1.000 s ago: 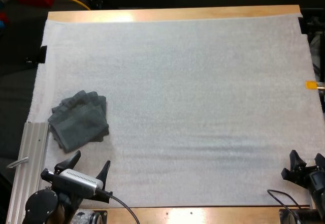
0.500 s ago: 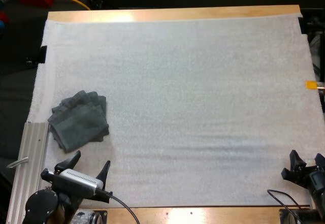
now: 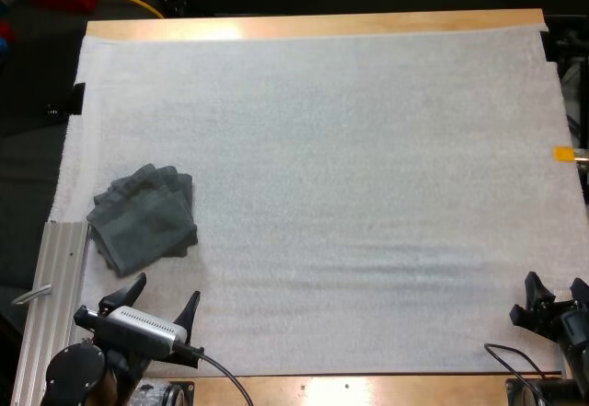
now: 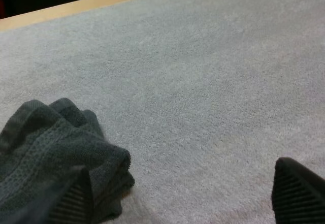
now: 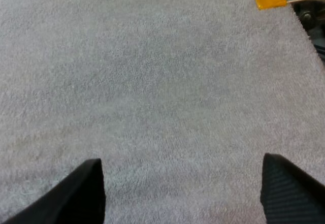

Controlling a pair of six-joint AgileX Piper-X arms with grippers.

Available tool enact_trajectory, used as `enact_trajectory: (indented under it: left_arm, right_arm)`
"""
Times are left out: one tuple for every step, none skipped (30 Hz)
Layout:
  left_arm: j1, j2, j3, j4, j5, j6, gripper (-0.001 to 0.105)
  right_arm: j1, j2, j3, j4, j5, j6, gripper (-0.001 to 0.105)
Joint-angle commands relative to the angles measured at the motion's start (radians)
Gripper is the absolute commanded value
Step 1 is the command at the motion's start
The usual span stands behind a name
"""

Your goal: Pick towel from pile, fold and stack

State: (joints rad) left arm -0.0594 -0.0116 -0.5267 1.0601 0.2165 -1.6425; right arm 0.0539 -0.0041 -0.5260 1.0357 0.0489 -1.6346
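Note:
A folded stack of dark grey-green towels lies at the mat's left side, its layers fanned slightly. My left gripper stands open just in front of the stack, nothing between its fingers. In the left wrist view the folded towels sit just beyond one finger, the other finger far apart over bare mat. My right gripper is open at the mat's near right corner, its fingers spread wide over bare mat.
A ribbed aluminium rail runs along the mat's left front edge beside the left arm. The white mat spreads wide between the towels and the right gripper. The wooden table edge borders the far side.

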Motion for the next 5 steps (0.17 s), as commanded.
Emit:
enact_trajectory:
  left_arm:
    - [-0.004,-0.14,-0.003,-0.015,0.004,-0.005,0.07]
    - [-0.004,-0.14,-0.003,-0.015,0.004,-0.005,0.07]
    - [-0.004,-0.14,-0.003,-0.015,0.004,-0.005,0.07]
    - [-0.004,-0.14,-0.003,-0.015,0.004,-0.005,0.07]
    - [-0.004,-0.14,-0.003,-0.015,0.004,-0.005,0.07]
  right_arm:
    - [-0.004,-0.046,-0.003,0.0,-0.002,0.001,0.063]
    - [-0.004,-0.046,-0.003,0.0,-0.002,0.001,0.063]
    - [-0.004,-0.046,-0.003,0.0,-0.002,0.001,0.063]
    - [-0.004,-0.046,-0.003,0.0,-0.002,0.001,0.063]
    - [-0.004,-0.046,-0.003,0.0,-0.002,0.001,0.063]
